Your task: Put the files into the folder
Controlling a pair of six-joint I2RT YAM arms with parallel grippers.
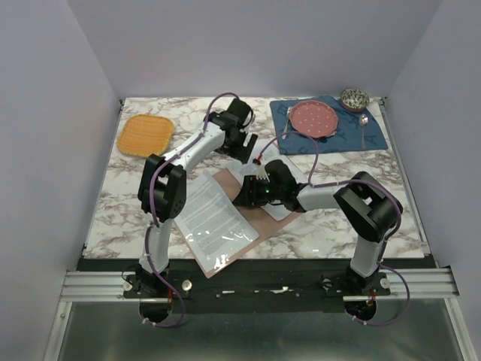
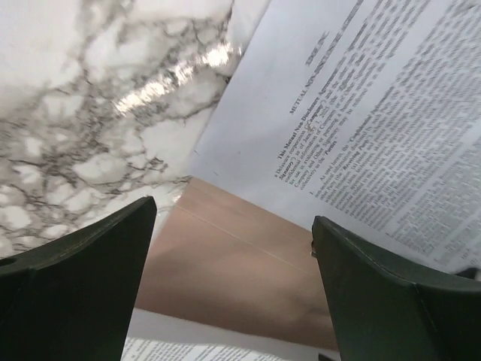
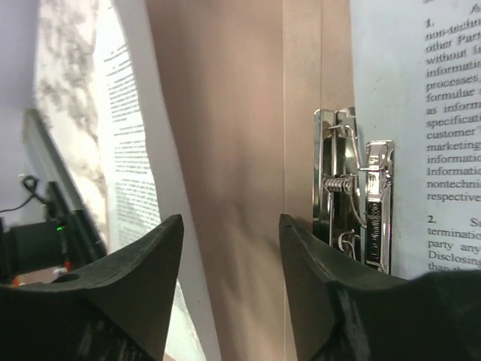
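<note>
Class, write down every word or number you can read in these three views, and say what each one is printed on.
"MUTUAL NON-DISCLOSURE AGREEMENT" (faint, likely reading): heading on the paper sheet, left wrist view; its body print is too blurred to read.
"processes,", "customer", "marketing", "2.": cut-off lines on the right-hand sheet, right wrist view, beside the metal clip.
Print on the left-hand sheet there: too small to read.
Print on the top-view sheet: too small to read.
</note>
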